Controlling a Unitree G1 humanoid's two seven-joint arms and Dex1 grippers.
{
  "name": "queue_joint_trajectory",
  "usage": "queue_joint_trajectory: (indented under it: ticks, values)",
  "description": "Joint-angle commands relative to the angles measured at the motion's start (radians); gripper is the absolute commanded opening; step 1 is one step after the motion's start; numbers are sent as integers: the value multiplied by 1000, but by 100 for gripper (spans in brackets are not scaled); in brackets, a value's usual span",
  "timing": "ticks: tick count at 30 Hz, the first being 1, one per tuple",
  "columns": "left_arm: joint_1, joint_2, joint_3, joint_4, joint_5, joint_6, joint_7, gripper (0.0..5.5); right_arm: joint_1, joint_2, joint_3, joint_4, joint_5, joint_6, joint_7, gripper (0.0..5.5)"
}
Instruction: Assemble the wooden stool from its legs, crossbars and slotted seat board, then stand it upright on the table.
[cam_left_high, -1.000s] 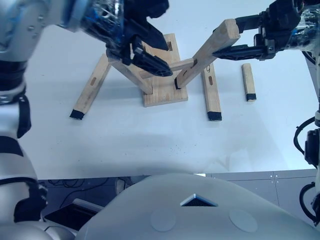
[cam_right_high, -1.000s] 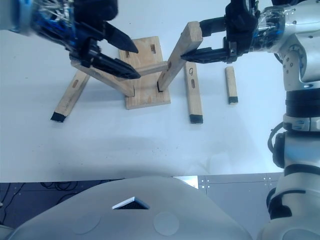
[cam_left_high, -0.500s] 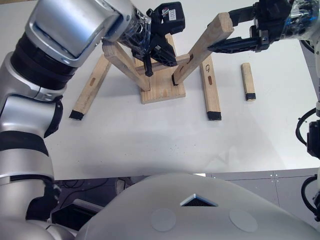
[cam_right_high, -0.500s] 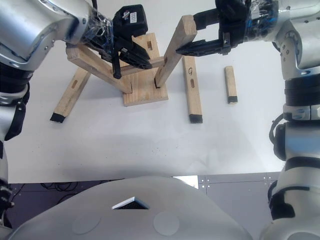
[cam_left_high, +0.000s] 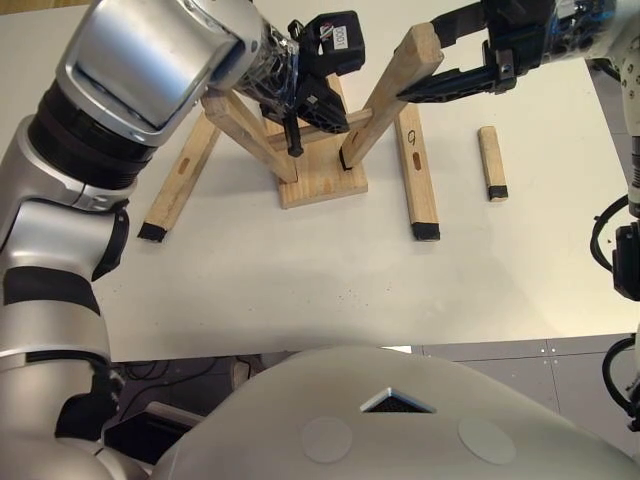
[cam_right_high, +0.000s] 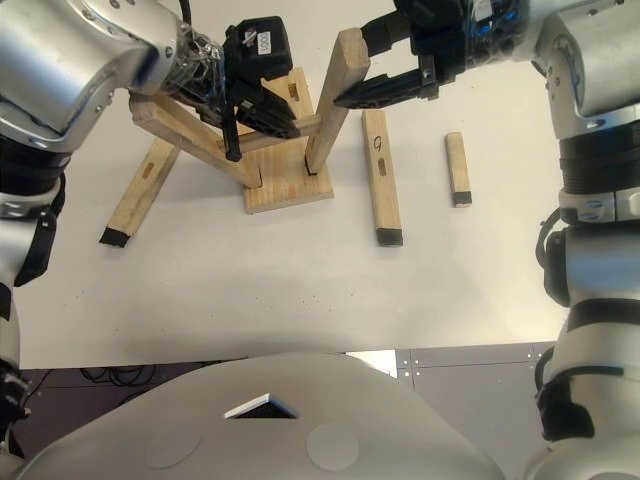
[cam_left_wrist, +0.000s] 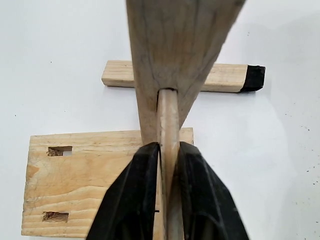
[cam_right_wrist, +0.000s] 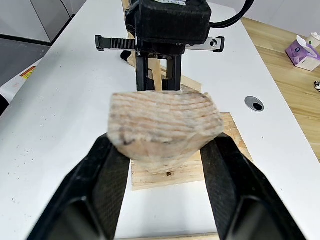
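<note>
The slotted seat board (cam_left_high: 325, 190) lies flat on the table. Two legs stand slanted in it, the left leg (cam_left_high: 250, 135) and the right leg (cam_left_high: 380, 105), joined by a round crossbar (cam_left_high: 345, 122). My left gripper (cam_left_high: 297, 125) is shut on that crossbar (cam_left_wrist: 168, 120), close to the right leg. High over the board, my right gripper (cam_left_high: 420, 55) is shut on the top end of the right leg (cam_right_wrist: 165, 125). Beyond that end, the left gripper's body (cam_right_wrist: 167, 25) is seen end-on.
One loose leg (cam_left_high: 180, 180) lies left of the board and another (cam_left_high: 418, 170) lies right of it, both with black caps. A short crossbar (cam_left_high: 490, 162) lies farther right. The near half of the white table (cam_left_high: 300, 290) is bare.
My left gripper has turned and gone from open beside the crossbar to shut on it. The right gripper has carried the right leg's top end leftward, so the leg stands steeper.
</note>
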Motion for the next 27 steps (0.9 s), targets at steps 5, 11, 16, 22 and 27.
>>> queue_joint_trajectory:
  ticks: [5,11,16,22,27]
  values:
    - [79,-35,-26,4,-13,-6,-34,45,70,79,128,-38,-97,53,-13,204]
    - [-10,-72,227,51,-123,56,-62,45,94,73,180,-27,-139,72,-6,204]
    - [-129,-95,556,145,-222,124,4,45,89,47,243,-39,-167,117,33,204]
    - [-140,-94,664,166,-256,102,67,45,104,20,272,-17,-180,130,39,204]
    - [-94,6,424,22,-161,38,8,129,129,20,269,-20,-169,140,23,204]
